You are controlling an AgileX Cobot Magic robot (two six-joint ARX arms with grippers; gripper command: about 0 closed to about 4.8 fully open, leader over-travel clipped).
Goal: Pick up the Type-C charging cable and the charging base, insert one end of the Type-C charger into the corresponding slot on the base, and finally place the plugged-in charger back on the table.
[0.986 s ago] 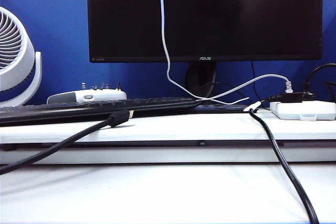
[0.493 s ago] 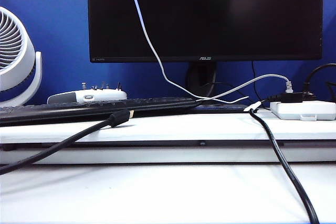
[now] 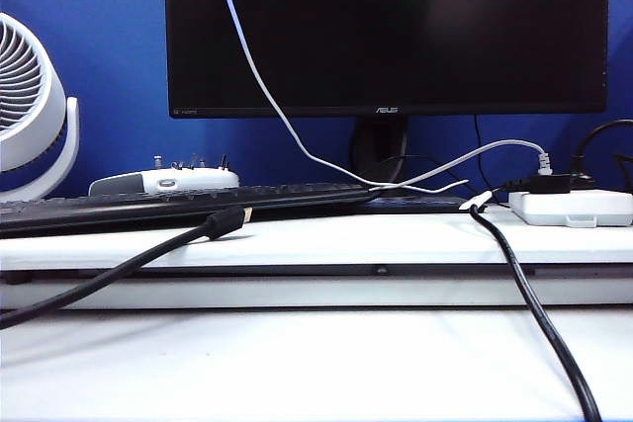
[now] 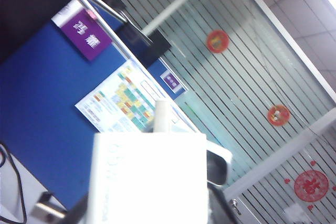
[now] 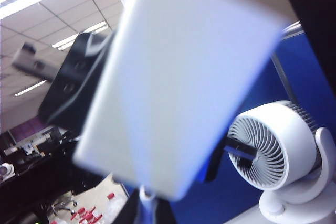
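Observation:
Both grippers are above the exterior view's frame. My left gripper [image 4: 149,203] is shut on the white charging base [image 4: 147,177], which fills the space between its dark fingers. Seen from the right wrist, the same base [image 5: 178,77] looms large and blurred, with the left arm's black fingers [image 5: 68,87] behind it. My right gripper [image 5: 148,211] is shut on the plug end of the Type-C charging cable [image 5: 147,198], which meets the base's end face. That plug [image 4: 161,114] stands out of the base's far edge. The cable [image 3: 267,86] hangs from above to the table's ledge [image 3: 316,244].
A black monitor [image 3: 386,27] stands at the back, a white fan [image 3: 30,106] on the left and a keyboard [image 3: 178,203] on the ledge. Thick black cables [image 3: 119,269] [image 3: 539,318] cross the table. A white power strip [image 3: 574,207] sits at the right.
The hanging cable's upper part has swung to the left in the exterior view. Its lower end on the ledge has stayed put.

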